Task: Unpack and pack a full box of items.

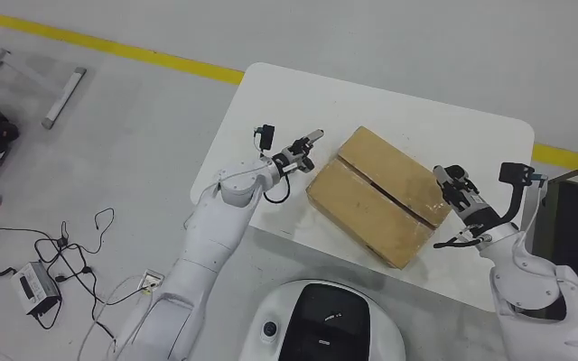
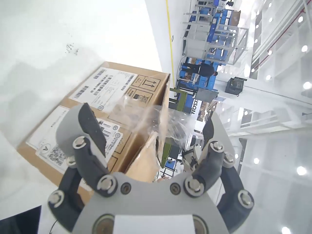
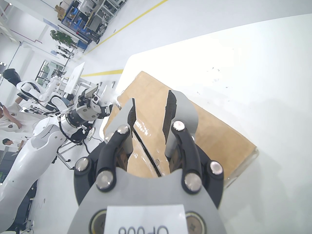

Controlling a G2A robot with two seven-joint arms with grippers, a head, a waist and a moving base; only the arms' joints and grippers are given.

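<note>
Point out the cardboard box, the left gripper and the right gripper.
cardboard box (image 1: 396, 173), top view, on the top flap farther from the robot.
left gripper (image 2: 148, 120), left wrist view, midway between its open fingertips.
right gripper (image 3: 152, 101), right wrist view, midway between its open fingertips.

One cardboard box (image 1: 366, 212) sits on one white table (image 1: 271, 99), and its top is made of two flaps (image 1: 397, 167). There are two grippers at the box, the left gripper (image 2: 150, 113) and the right gripper (image 3: 151, 99), each with two fingers, so four fingers in all. The box's side wall carries at least two white printed labels (image 2: 104, 83) and one loose strip of clear tape (image 2: 156, 120). The floor has one yellow line (image 1: 117, 50) and one tangle of black cables (image 1: 72, 262)
</note>
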